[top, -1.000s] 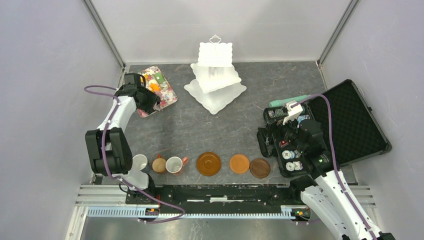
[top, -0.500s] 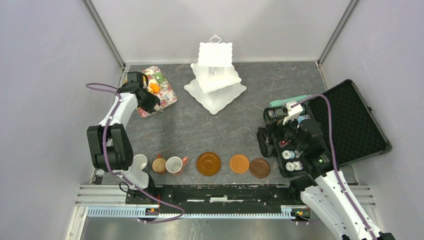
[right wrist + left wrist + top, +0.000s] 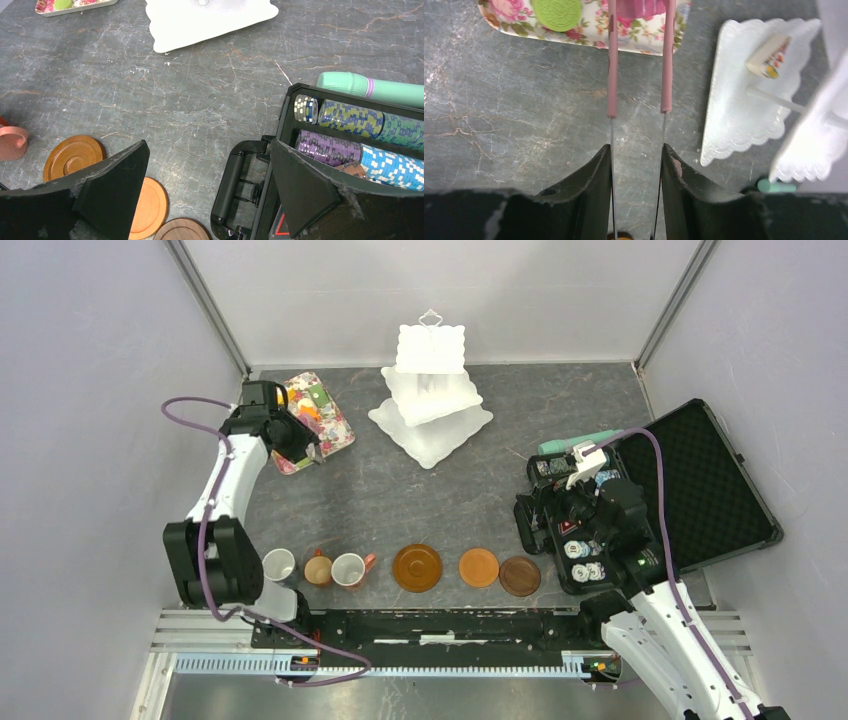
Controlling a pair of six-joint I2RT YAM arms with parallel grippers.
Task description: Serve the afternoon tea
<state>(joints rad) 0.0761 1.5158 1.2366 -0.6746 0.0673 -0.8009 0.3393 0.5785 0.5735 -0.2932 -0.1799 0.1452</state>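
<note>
My left gripper (image 3: 636, 147) is shut on thin metal tongs (image 3: 612, 75) with pink tips. A pink toy cake (image 3: 640, 7) sits between the tips over the floral tray (image 3: 514, 27), cut off by the frame's top edge. In the top view the left gripper (image 3: 298, 440) hovers at the tray's near edge. The white three-tier stand (image 3: 430, 405) has a small cream cake (image 3: 769, 56) on its bottom tier (image 3: 734, 115). Three mugs (image 3: 318, 569) and three saucers (image 3: 479, 567) line the front. My right gripper (image 3: 210, 150) is open and empty beside the case handle.
The open black case of poker chips (image 3: 690, 490) lies at the right, its handle (image 3: 232, 190) between my right fingers. A teal tube (image 3: 370, 90) lies behind it. A green round cookie (image 3: 556, 8) lies on the tray. Grey walls enclose the table.
The left arm's elbow moved a little and the left gripper rose slightly at the tray's near edge, still holding the tongs. The right arm has not moved.
</note>
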